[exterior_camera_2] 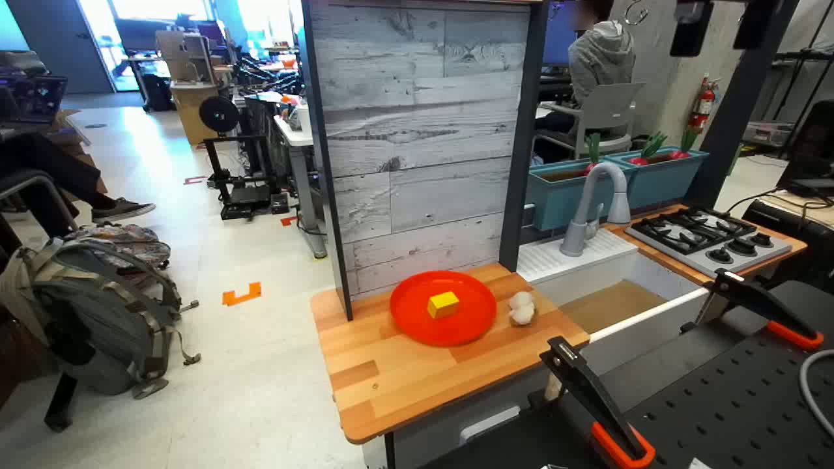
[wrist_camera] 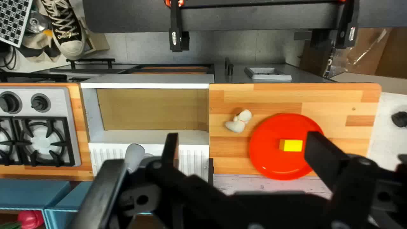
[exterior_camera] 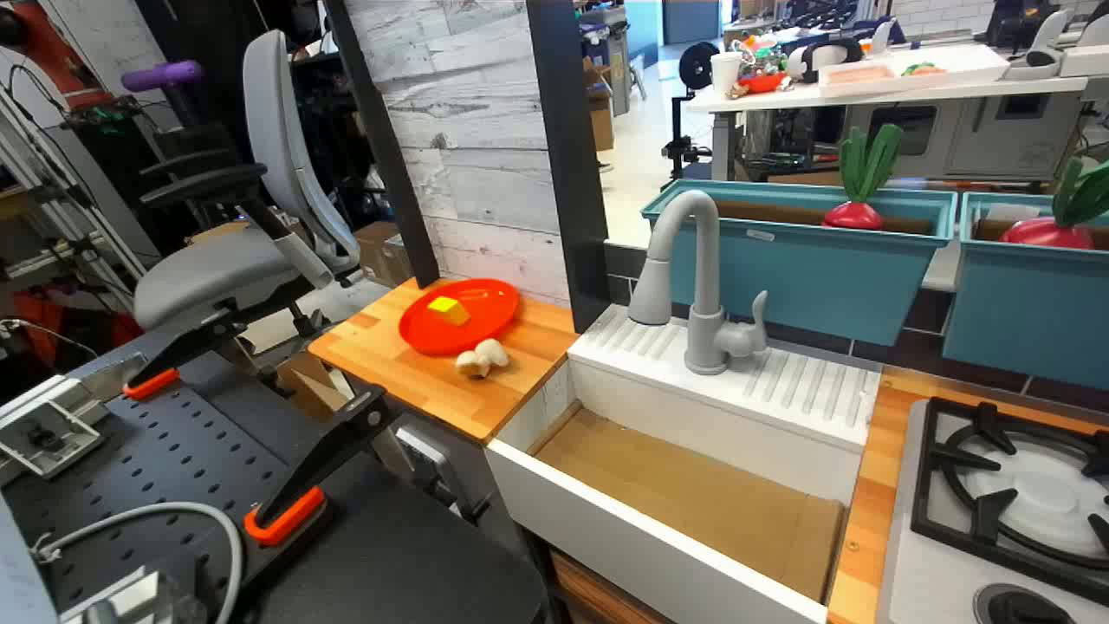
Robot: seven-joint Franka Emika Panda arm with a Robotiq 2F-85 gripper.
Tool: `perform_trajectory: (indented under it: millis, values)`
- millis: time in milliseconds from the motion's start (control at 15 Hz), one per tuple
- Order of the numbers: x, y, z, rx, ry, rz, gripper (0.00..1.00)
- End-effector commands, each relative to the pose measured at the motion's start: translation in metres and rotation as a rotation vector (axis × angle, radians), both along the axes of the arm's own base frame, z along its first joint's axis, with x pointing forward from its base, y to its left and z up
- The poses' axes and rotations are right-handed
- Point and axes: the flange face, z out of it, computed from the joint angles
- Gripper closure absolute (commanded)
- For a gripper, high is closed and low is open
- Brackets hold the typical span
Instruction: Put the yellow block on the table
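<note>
The pale floor (exterior_camera_2: 215,365) runs off past a backpack (exterior_camera_2: 98,319) slumped near somebody's sneaker (exterior_camera_2: 120,210) and a 3D printer (exterior_camera_2: 244,192), and over on the far side a person in a grey hoodie (exterior_camera_2: 603,55) sits in a chair (exterior_camera_2: 610,116). Before me, a whitewashed plank panel (exterior_camera_2: 423,137) rises at the back of a small wooden table (exterior_camera_2: 443,374). On that table is a red-orange plate (exterior_camera_2: 474,322), and near the plate's middle rests the tiny bright yellow block (exterior_camera_2: 443,305). Just beside the plate lies a pale, lumpy object (exterior_camera_2: 522,308); I can't make out what it is. Next to the table comes a white sink (exterior_camera: 606,542), its bottom covered with brown cardboard (exterior_camera: 667,485), a grey faucet (exterior_camera: 706,269) at its back. Past the sink is a gas cooktop (wrist_camera: 36,126), and behind both stand teal planters (exterior_camera: 806,286) holding red vegetables with green tops (exterior_camera: 853,215).

The gripper (wrist_camera: 242,140) shows clearly in the wrist view: its two black fingers spread wide, nothing in its grasp. From there the block appears in the gap, nearer one finger; its distance I can't judge.
</note>
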Motion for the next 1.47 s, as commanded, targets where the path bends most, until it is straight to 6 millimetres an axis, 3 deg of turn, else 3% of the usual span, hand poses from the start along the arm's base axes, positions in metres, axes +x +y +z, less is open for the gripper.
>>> perform_trajectory:
  millis: [0,533,800,1400]
  values:
    - [0.000,0.000,0.000,0.000,0.001,0.000,0.00]
    - [0.000,0.000,0.000,0.000,0.001,0.000,0.00]
    - [0.024,0.015,-0.028,0.034,-0.064,-0.052,0.00]
    - [0.102,0.105,-0.175,0.048,-0.110,0.023,0.00]
